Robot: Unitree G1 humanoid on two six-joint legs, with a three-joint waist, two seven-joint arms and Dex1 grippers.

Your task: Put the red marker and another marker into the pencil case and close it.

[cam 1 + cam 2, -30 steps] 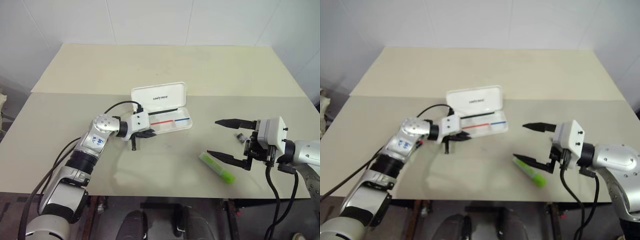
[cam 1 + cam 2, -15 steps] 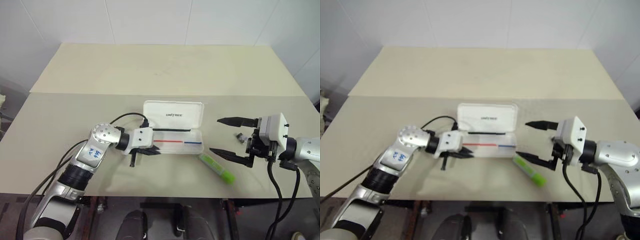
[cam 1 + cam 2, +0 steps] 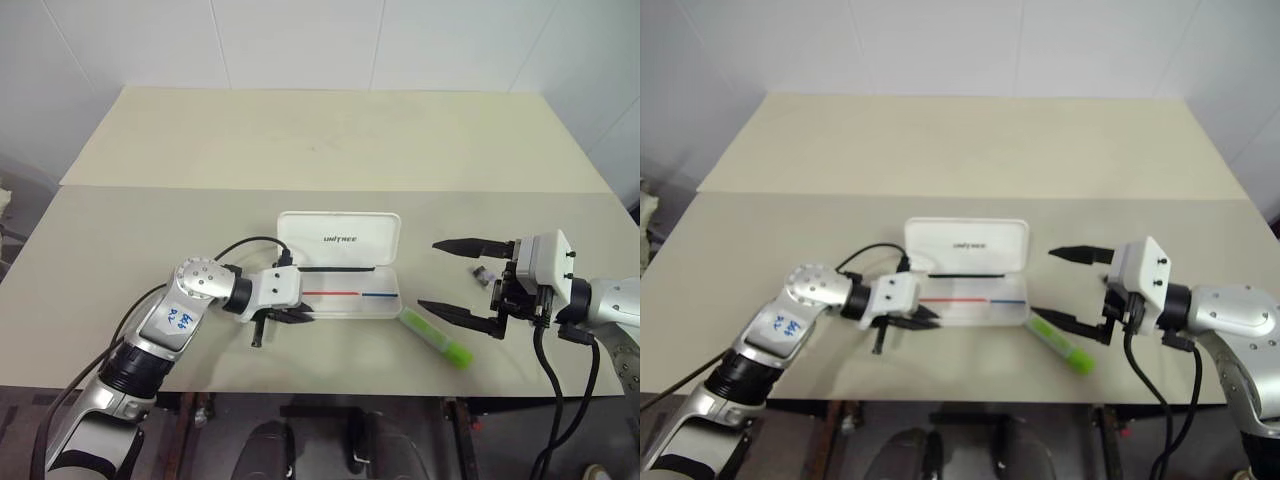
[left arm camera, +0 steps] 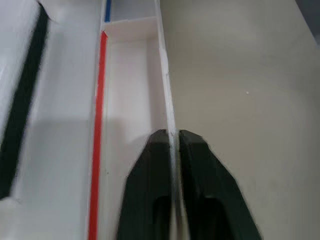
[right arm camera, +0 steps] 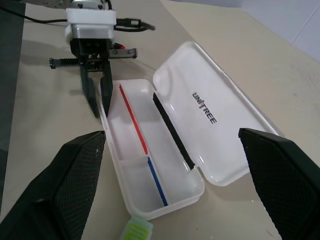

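Note:
The white pencil case [image 3: 345,300] lies open in the middle of the table, its lid [image 3: 338,238] with dark lettering folded back flat. A red and blue stripe runs along the tray, and a dark strip lies along the hinge. My left gripper [image 3: 303,318] is shut on the tray's near wall at its left end, one finger inside and one outside [image 4: 170,134]. The lime-green marker [image 3: 435,336] lies on the table just off the case's near right corner. My right gripper [image 3: 428,274] hovers open above that marker, holding nothing. The red marker is mostly hidden behind my left gripper.
A small dark grey object [image 3: 483,273] lies on the table beside the right gripper. The table's front edge [image 3: 320,392] runs close below the case and the green marker. A seam [image 3: 200,187] crosses the tabletop behind the case.
The left gripper drew back toward the table's front edge, dragging the case with it and turning it square. The case now lies next to the green marker. The right arm kept still.

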